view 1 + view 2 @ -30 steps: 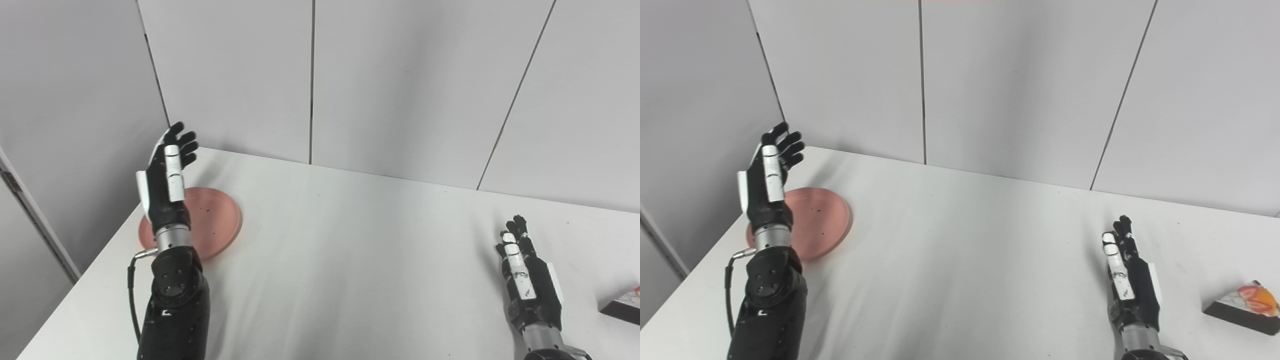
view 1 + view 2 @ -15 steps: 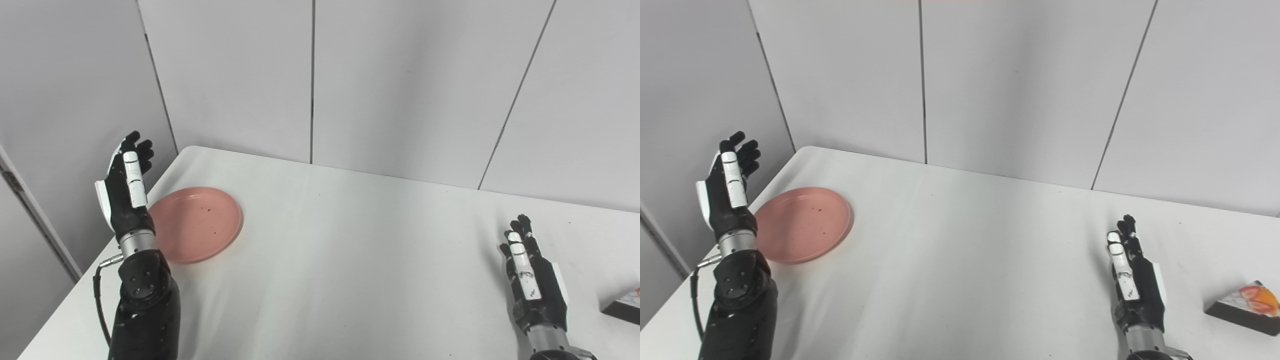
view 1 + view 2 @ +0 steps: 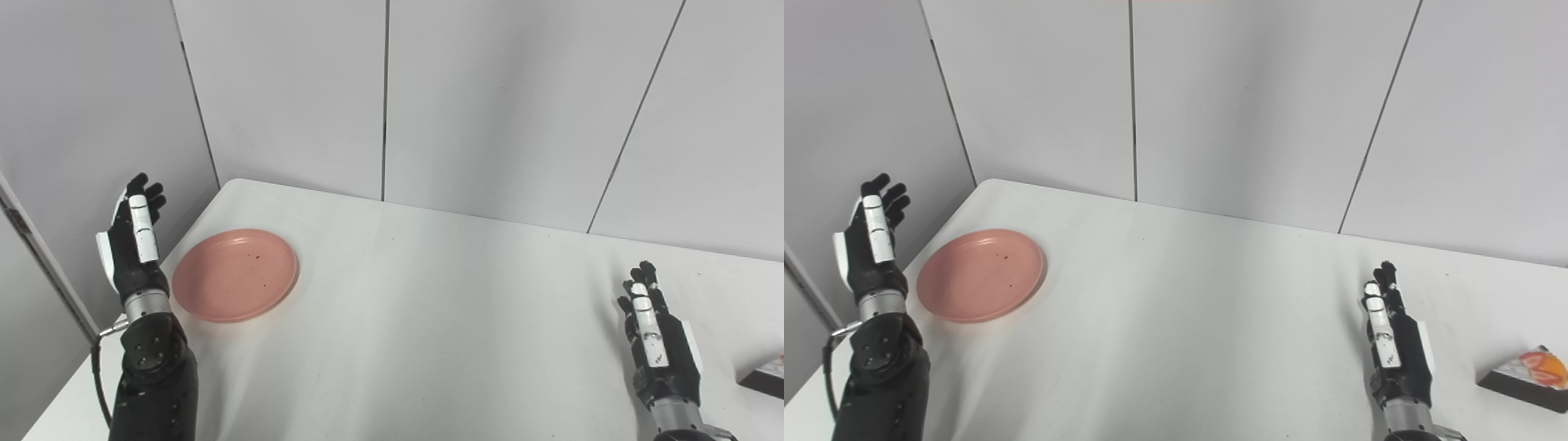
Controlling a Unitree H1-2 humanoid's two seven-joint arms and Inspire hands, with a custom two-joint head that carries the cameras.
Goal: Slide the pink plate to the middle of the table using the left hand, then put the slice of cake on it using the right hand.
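A round pink plate (image 3: 235, 274) lies flat near the table's left edge, dotted with a few dark specks. My left hand (image 3: 131, 242) is raised upright just left of the plate, past the table's edge, fingers spread, open and touching nothing. The slice of cake (image 3: 1527, 378), white with orange and red topping on a dark base, rests at the far right near the front. My right hand (image 3: 1392, 340) stands open to the left of the cake, apart from it, fingers pointing away from me.
The white table (image 3: 429, 306) reaches back to grey wall panels (image 3: 490, 104). Its left edge (image 3: 184, 229) runs close beside the plate, with a gap to the side wall beyond it.
My left hand has swung leftward from over the plate to beyond the table's edge, uncovering the plate. The plate has stayed put. The right hand has barely shifted.
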